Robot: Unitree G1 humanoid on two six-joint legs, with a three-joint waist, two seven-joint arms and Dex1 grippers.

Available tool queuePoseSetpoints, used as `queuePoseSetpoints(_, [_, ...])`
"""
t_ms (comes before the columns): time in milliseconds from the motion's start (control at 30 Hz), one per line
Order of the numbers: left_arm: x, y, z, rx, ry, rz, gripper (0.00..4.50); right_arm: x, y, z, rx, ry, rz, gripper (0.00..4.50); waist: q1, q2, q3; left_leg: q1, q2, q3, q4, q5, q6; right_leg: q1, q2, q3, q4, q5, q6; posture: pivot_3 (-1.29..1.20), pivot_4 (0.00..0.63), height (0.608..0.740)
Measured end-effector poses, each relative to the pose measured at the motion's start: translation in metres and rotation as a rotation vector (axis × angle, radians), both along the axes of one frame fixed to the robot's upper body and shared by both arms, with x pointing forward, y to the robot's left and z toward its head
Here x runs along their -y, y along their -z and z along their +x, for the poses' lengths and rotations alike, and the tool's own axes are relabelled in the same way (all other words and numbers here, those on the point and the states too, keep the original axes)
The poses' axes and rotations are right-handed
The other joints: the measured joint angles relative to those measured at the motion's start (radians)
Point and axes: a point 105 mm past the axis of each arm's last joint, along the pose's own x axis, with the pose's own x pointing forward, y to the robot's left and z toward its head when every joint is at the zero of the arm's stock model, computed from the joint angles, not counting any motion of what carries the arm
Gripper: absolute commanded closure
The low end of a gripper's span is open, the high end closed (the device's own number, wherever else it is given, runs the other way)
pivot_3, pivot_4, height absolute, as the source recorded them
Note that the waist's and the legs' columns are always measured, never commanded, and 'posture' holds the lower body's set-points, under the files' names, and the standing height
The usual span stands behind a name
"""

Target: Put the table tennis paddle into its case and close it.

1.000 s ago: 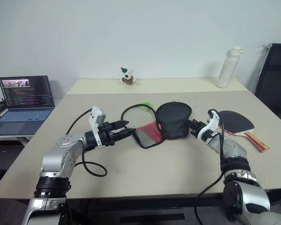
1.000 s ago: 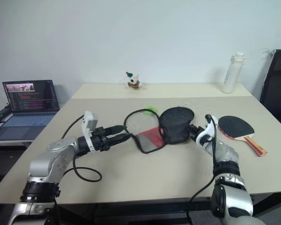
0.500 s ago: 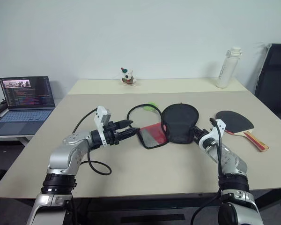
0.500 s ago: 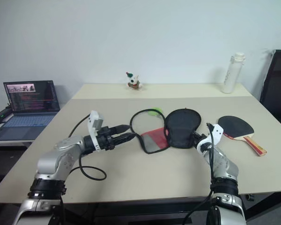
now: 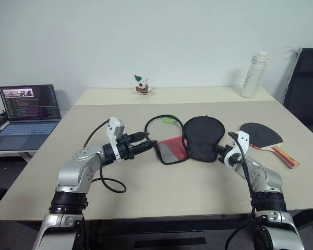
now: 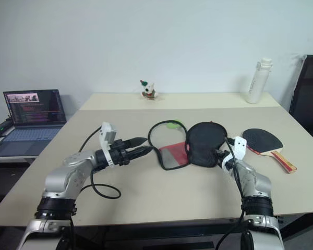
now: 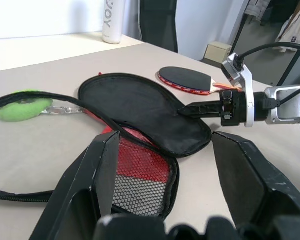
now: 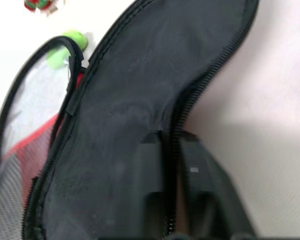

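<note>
My right gripper (image 5: 219, 151) pinches the floppy case (image 5: 201, 138) edge; left gripper (image 5: 148, 145) gapes empty. I'd take the stiff paddle (image 5: 262, 136), at three o'clock, by its handle.

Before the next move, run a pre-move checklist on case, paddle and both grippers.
1. Case unzipped, black flap laid open: ok.
2. Table tennis paddle outside the case, lying free on the table: ok.
3. Right gripper at the flap's edge; grip on it: cannot tell.
4. Left gripper open, beside the case's red mesh half, holding nothing: ok.
5. Paddle in case: not ok.
</note>
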Motion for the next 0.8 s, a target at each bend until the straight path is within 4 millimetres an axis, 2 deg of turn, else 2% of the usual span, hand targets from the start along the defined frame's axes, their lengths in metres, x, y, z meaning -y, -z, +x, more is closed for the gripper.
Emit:
queuePoseSetpoints(33, [0.0, 0.0, 0.0, 0.0, 0.0, 0.0, 1.36, 0.0, -0.001, 0.002, 0.0, -0.006, -0.016, 2.52, 0.0, 0.0, 0.0, 0.0, 0.0, 0.0, 0.0, 0.0, 0.0, 0.0, 0.0, 0.0, 0.0, 0.0, 0.0, 0.0, 0.15, 0.74])
queuePoseSetpoints(300, [0.0, 0.001, 0.001, 0.0, -0.005, 0.006, 1.36, -0.001, -0.005, 0.021, 0.005, -0.012, -0.082, 2.52, 0.0, 0.0, 0.0, 0.0, 0.0, 0.002, 0.0, 0.0, 0.0, -0.001, 0.0, 0.002, 0.0, 0.0, 0.0, 0.0, 0.15, 0.74])
queuePoseSetpoints(500, [0.001, 0.001, 0.001, 0.0, -0.004, 0.004, 1.36, -0.001, 0.004, 0.033, -0.01, -0.004, -0.146, 2.52, -0.002, 0.0, 0.0, -0.001, 0.0, 0.005, 0.0, 0.0, 0.0, -0.004, 0.0, 0.006, 0.001, 0.0, 0.0, 0.0, 0.15, 0.74])
queuePoseSetpoints(600, [0.002, 0.0, 0.001, 0.005, -0.004, 0.004, 1.36, -0.002, 0.004, 0.038, -0.007, -0.002, -0.156, 3.17, -0.004, 0.0, 0.0, -0.001, 0.0, 0.007, 0.0, 0.0, 0.0, -0.004, 0.0, 0.007, 0.002, 0.0, 0.0, 0.0, 0.15, 0.74])
queuePoseSetpoints(733, [0.003, -0.004, 0.002, 0.017, -0.003, 0.001, 1.36, -0.006, -0.004, 0.044, 0.007, -0.001, -0.147, 4.48, -0.005, -0.001, 0.0, 0.0, 0.0, 0.008, 0.0, 0.0, 0.0, -0.004, 0.0, 0.009, 0.002, 0.0, 0.0, 0.0, 0.15, 0.74])
queuePoseSetpoints(800, [0.004, -0.004, 0.002, 0.017, -0.004, 0.001, 1.36, -0.007, -0.007, 0.046, 0.015, 0.002, -0.144, 4.48, -0.005, -0.001, 0.0, 0.0, 0.0, 0.008, 0.0, 0.0, 0.0, -0.004, 0.0, 0.009, 0.002, 0.0, 0.0, 0.0, 0.15, 0.74])
